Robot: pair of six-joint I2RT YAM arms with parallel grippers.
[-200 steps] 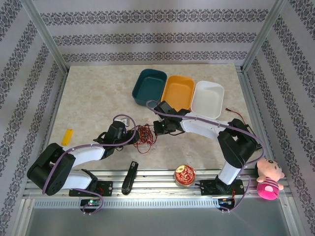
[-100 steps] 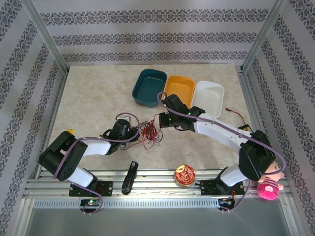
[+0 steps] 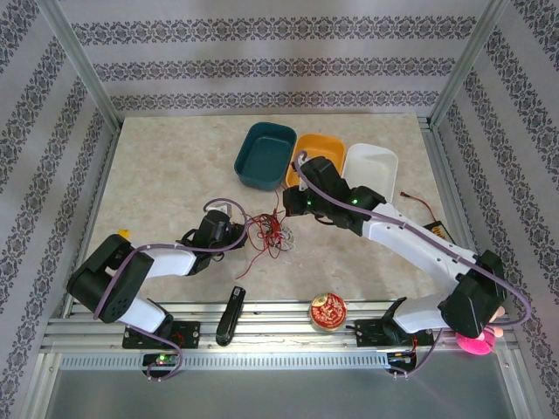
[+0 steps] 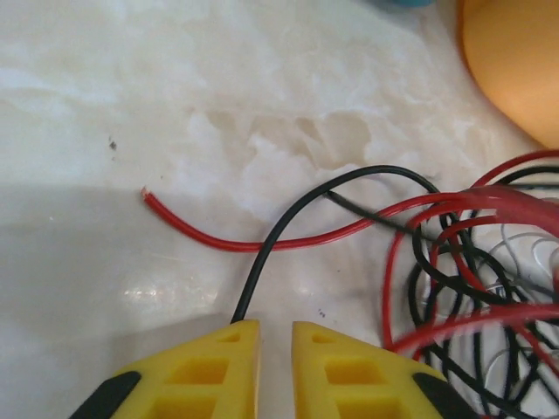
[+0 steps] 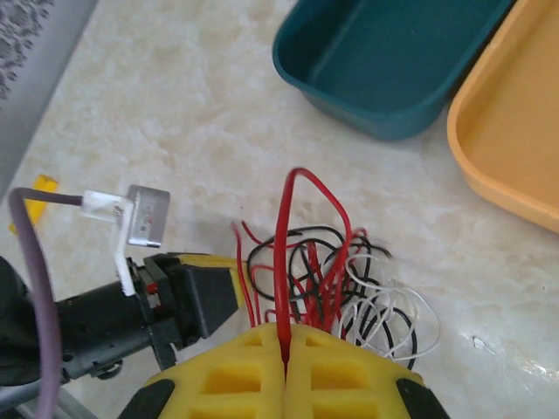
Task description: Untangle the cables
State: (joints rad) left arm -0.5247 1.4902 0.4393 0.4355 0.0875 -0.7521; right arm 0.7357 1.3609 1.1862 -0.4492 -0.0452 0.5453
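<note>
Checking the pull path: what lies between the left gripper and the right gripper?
In the top view, the cables lie bunched between the left gripper and the right gripper.

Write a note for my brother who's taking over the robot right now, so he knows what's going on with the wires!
Left gripper: nearly closed, black cable running under its left finger; gap empty.
Right gripper: shut on a red cable.
Cables: one knot on the table between the grippers.
Done: knot not yet undone.
To do: pull the strands apart.
</note>
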